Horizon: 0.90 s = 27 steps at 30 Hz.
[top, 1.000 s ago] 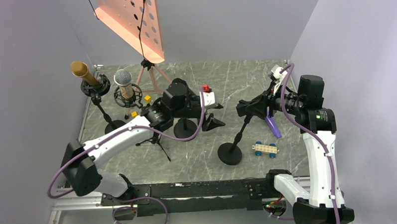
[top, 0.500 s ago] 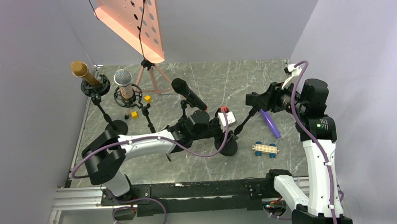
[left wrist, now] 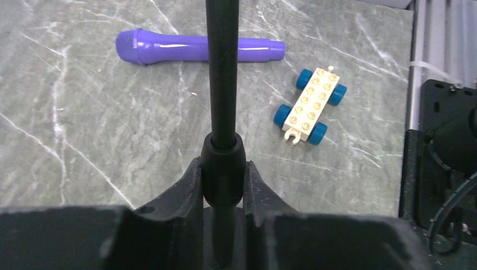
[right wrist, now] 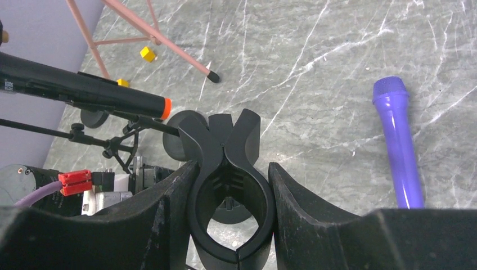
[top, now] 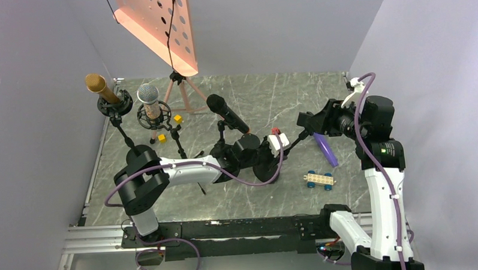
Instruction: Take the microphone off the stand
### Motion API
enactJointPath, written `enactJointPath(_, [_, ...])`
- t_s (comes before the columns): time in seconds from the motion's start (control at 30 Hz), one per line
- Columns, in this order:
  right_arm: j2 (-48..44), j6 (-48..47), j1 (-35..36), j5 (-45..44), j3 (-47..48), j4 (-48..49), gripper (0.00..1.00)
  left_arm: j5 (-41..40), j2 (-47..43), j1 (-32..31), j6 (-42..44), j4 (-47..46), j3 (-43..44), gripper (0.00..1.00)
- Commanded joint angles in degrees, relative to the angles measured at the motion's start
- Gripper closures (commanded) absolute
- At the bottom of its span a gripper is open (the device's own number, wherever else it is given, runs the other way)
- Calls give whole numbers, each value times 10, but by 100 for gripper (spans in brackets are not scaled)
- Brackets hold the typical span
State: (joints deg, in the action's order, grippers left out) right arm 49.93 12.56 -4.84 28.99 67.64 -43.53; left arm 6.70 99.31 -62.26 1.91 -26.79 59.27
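The purple microphone (top: 325, 149) lies flat on the marble table, apart from the stand; it also shows in the left wrist view as the purple microphone (left wrist: 191, 46). The black stand (top: 292, 146) leans between both arms. My left gripper (left wrist: 223, 180) is shut on the collar of the stand's pole (left wrist: 222, 67), low near the base. My right gripper (right wrist: 230, 174) is shut on the stand's clip (right wrist: 228, 140), whose ring is empty. In the top view the left gripper (top: 267, 163) hides most of the base, and the right gripper (top: 308, 122) is at the stand's top.
A black microphone (top: 227, 114) on a round-based stand stands just left of the left wrist. Gold (top: 97, 86) and silver (top: 148, 96) microphones stand at the far left. A pink music stand (top: 155, 30) is at the back. A toy car (top: 319, 179) lies near the purple microphone.
My left arm moved down to the leaning stand and closed on its pole. The stand's base shifted back and left. The right gripper kept its hold on the clip.
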Motion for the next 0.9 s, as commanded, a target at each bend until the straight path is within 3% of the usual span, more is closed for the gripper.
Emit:
enactJointPath(0.0, [1,7,-3,44,-6,24,100,97,1,9,12,-52,27,92])
enactJointPath(0.07, [11,-47,-3,99,-8,14,100,158,-5,22,21,-51,23,100])
enactJointPath(0.17, [15,-171,-3,185,-13,-28,100,277,-23,46,45,-27,13,100])
enactJointPath(0.27, [10,-249,-3,227,-11,-74,100,341,-44,62,79,16,-5,100])
enactJointPath(0.4, [25,-287,-2,256,-5,-119,99,362,-60,65,117,44,-26,100])
enactJointPath(0.5, [60,-309,1,290,12,-158,70,360,-57,65,114,48,-23,100])
enactJointPath(0.6, [97,-341,25,301,32,-207,57,357,-48,64,120,52,-15,100])
enactJointPath(0.83, [132,-356,86,262,53,-237,58,355,-41,64,151,85,6,100])
enactJointPath(0.87, [137,-359,92,260,57,-242,64,352,-42,64,154,87,6,100])
